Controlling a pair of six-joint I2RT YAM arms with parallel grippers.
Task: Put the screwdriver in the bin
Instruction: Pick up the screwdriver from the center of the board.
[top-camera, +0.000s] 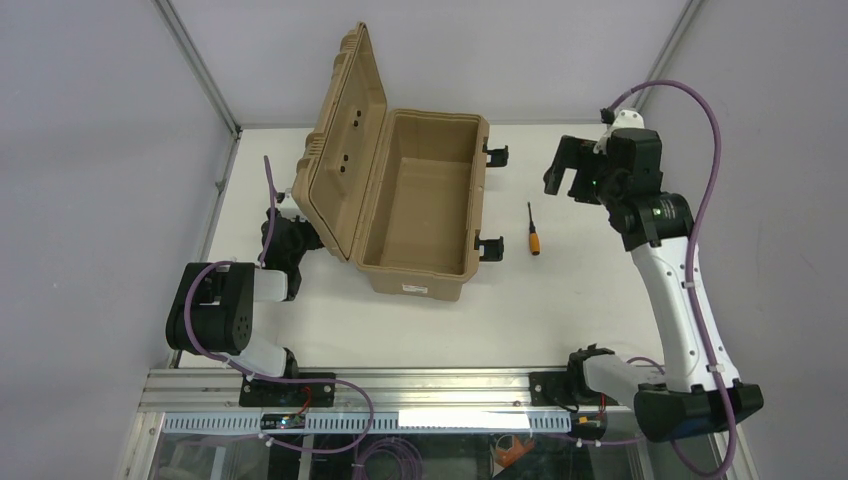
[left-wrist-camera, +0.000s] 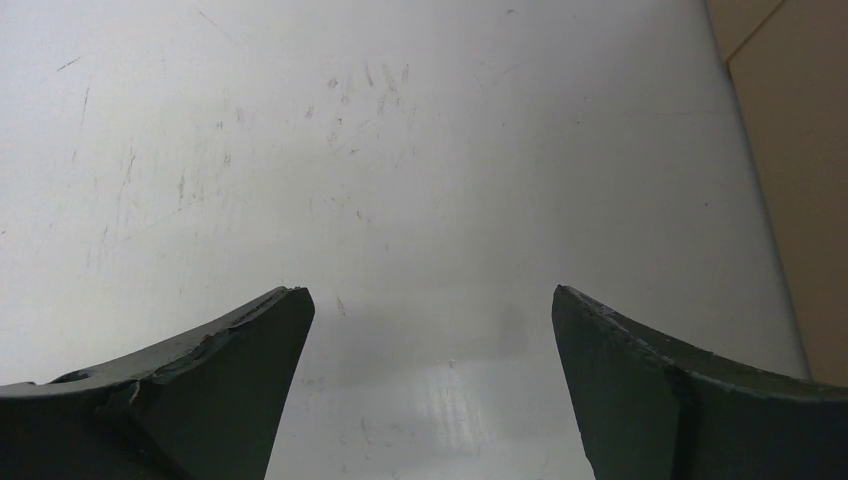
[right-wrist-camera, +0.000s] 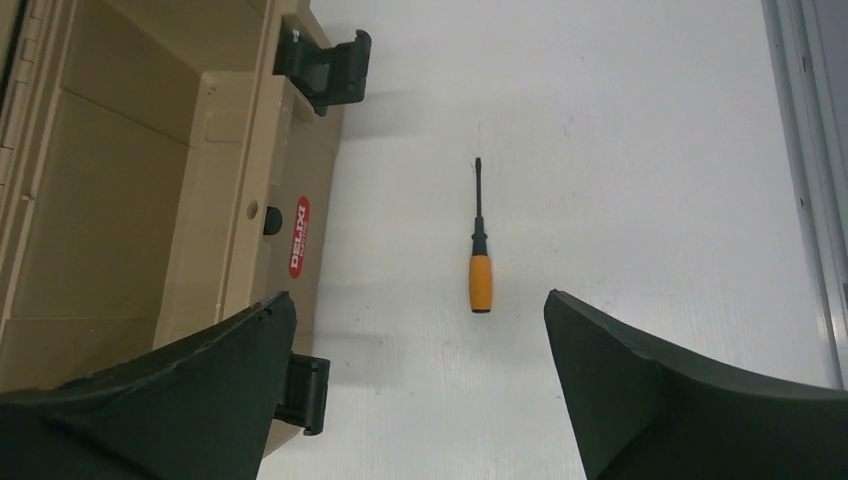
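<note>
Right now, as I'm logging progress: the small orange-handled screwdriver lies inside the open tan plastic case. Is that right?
No. The small orange-handled screwdriver lies on the white table beside the open tan plastic case, not inside it. The right wrist view shows this clearly.

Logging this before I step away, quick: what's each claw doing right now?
Left claw: open, empty.
Right claw: open, empty; the screwdriver lies untouched.
</note>
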